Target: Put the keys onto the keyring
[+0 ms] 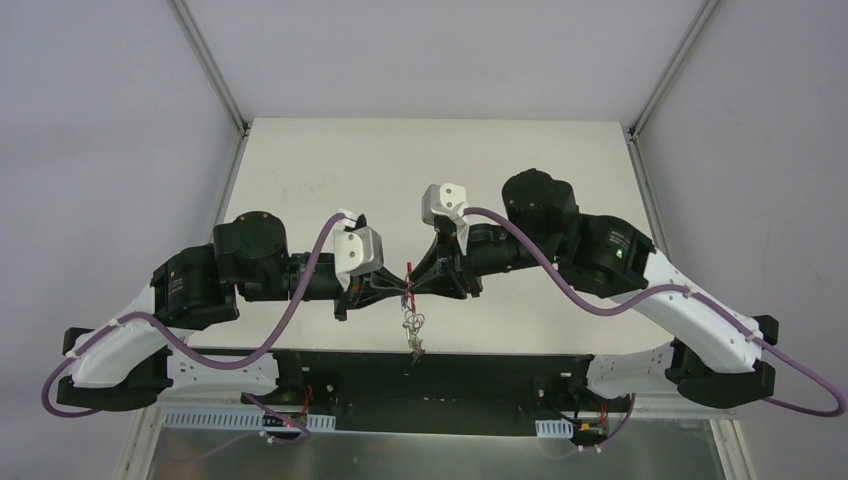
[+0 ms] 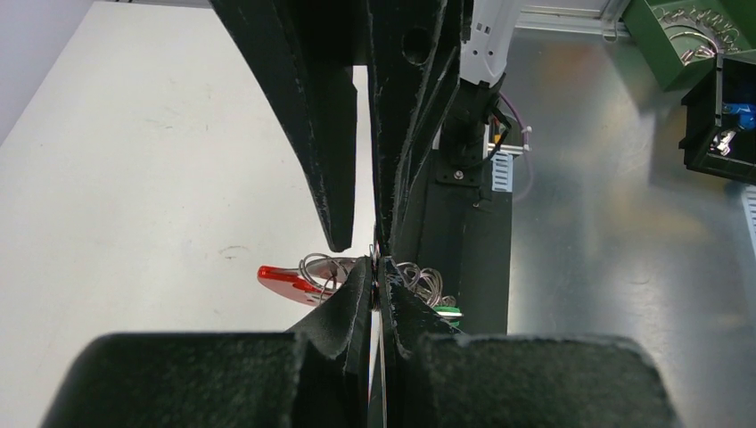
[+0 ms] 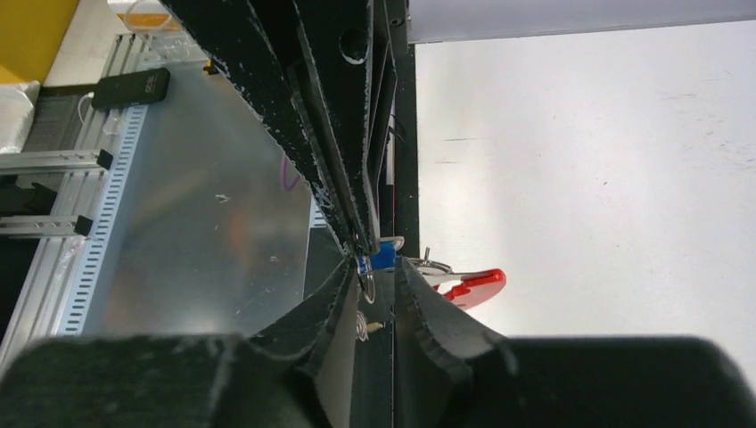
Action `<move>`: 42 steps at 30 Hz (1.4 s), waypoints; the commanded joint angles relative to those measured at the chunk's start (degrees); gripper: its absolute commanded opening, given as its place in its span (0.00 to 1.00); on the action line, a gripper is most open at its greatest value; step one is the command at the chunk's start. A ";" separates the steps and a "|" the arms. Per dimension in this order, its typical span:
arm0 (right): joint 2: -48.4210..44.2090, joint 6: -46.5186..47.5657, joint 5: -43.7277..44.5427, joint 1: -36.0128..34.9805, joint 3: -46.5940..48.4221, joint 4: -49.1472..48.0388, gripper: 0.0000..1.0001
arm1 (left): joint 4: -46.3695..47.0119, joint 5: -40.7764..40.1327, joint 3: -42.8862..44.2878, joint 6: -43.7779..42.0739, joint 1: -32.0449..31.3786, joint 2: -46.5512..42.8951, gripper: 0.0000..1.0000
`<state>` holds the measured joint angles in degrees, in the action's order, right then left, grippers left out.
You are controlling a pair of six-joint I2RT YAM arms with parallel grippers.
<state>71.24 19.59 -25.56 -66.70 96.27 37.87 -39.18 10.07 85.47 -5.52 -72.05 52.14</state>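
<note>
Nearest you, along the bottom of the overhead view, sit the bases of your left arm [image 1: 150, 320] and right arm [image 1: 690, 320]. Both reach inward so that their tips meet in the middle, above the near edge of the pale table [image 1: 330, 170]. Your left pincer [image 2: 378, 267] is squeezed fully closed, its two black fingers pressed flat together with a thin sliver of metal between them. It is clamped on the keyring [image 1: 411, 330], which dangles in the air just below the meeting point. Which piece of the bunch it pinches is hidden by the fingers. Your right pincer [image 3: 373, 272] faces it head on, with a narrow gap between its jaws. The left pincer's tip points into that gap, and you cannot tell from these views whether the right fingers press on anything. On the keyring, the red clip [image 2: 287, 280] juts out sideways, just beside the fingertips on the table side. The small silver rings [image 2: 419, 281] bunch up on both sides of the left fingertips. A blue key [image 3: 382, 257] sits right at the left pincer's tip, between the right pincer's fingers.
</note>
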 commanded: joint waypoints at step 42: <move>-12.59 -9.92 1.22 -0.42 -12.94 -23.32 0.00 | 14.96 0.30 -5.34 -7.16 -0.39 -5.47 0.41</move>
<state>60.60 11.53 -21.91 -67.22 82.78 19.70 -28.82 11.75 80.79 -10.15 -72.05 46.76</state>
